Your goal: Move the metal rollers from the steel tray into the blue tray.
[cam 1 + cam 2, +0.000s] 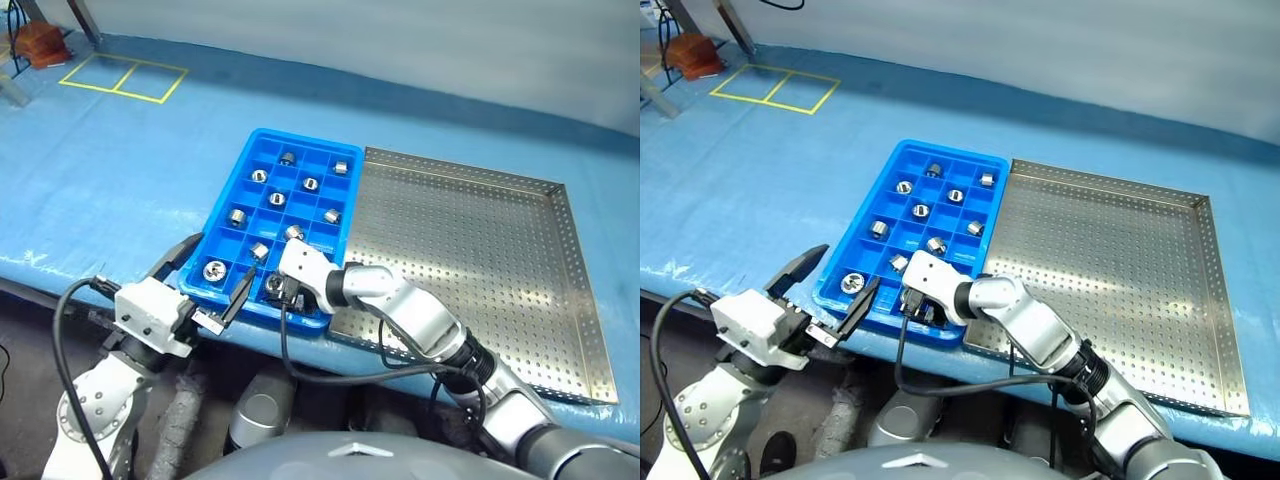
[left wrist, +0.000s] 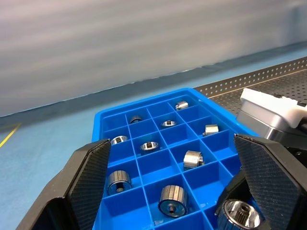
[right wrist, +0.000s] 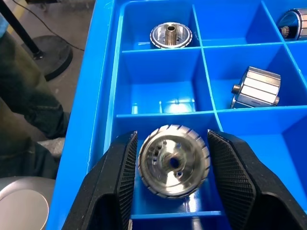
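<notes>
The blue tray (image 1: pixel 223 195) lies on the table with the steel tray (image 1: pixel 480 250) against its right side. Several metal rollers (image 1: pixel 238 215) sit singly in the blue compartments. My right gripper (image 1: pixel 275 288) reaches into a near-row compartment of the blue tray. In the right wrist view its fingers (image 3: pixel 122 177) are opening around one roller (image 3: pixel 173 160), which is low in that compartment. My left gripper (image 1: pixel 212 272) hangs open at the tray's near left corner, well above the rim. A flanged roller (image 1: pixel 215 269) lies in the corner compartment between its spread fingers (image 2: pixel 91 177).
A blue cover spreads over the table, whose front edge runs just below the two trays. Yellow tape squares (image 1: pixel 125 77) and an orange object (image 1: pixel 40 42) lie far back left. A black cable (image 1: pixel 300 365) loops under my right wrist.
</notes>
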Controlling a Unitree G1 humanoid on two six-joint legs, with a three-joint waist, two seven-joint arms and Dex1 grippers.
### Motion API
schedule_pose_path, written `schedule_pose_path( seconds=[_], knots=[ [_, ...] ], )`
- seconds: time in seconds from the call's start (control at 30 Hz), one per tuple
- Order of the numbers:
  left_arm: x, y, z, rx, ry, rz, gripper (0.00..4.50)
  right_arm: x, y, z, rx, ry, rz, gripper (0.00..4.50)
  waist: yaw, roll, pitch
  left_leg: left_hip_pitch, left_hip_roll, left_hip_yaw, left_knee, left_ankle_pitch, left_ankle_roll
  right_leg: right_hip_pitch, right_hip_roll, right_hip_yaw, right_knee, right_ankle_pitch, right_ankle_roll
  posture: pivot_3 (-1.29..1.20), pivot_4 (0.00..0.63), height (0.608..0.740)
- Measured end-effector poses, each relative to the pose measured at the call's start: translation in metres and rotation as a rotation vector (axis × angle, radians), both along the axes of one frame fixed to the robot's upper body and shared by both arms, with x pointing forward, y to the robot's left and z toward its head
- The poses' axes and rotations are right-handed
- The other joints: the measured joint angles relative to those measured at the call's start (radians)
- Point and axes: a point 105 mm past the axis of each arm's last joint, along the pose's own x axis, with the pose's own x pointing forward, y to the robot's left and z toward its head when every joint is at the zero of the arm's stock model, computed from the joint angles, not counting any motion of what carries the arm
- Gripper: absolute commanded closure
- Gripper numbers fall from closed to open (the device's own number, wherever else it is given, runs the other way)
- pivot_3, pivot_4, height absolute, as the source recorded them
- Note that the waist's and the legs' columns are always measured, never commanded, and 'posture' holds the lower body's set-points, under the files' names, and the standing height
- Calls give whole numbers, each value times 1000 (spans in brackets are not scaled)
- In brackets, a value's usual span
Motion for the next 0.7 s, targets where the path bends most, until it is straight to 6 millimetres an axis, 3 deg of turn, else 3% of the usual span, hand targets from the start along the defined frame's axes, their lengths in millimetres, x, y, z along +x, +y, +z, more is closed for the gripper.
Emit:
schedule_pose_path(
  seconds=[0.17, 0.27, 0.37, 0.53, 0.7],
  knots=[
    [5, -2, 3, 1, -9, -23, 0, 3, -6, 14, 48, -5, -37, 1644, 3, 1, 1, -1, 0, -3, 1, 1, -2, 0, 3, 0, 1, 1, -2, 300, 150, 740],
    [12, -8, 15, -23, -49, -77, 0, 17, -37, 44, 84, -101, -130, 1644, -4, 1, 1, -1, 0, -3, 3, 1, -2, 1, 4, 0, 0, 1, -2, 253, 150, 740],
    [19, -14, 24, -48, -78, -123, 0, 13, -55, 62, 116, -155, -158, 1644, -27, 0, 0, -1, 1, -2, 3, 0, -2, 5, 4, 1, 0, 1, -2, 190, 150, 740],
    [40, -20, 33, -53, -89, -183, 0, 7, -90, 62, 125, -159, -308, 1644, -94, 1, 0, 0, 1, -4, 3, 0, -2, 8, 4, 1, 0, 1, -2, 89, 150, 740],
    [74, -27, 26, -54, -36, -173, 0, 2, -120, 54, 157, -178, -545, 1644, -191, 1, 0, 4, 2, -4, 3, 0, -2, 12, 4, 2, 0, 1, -2, -9, 150, 740]
  ],
)
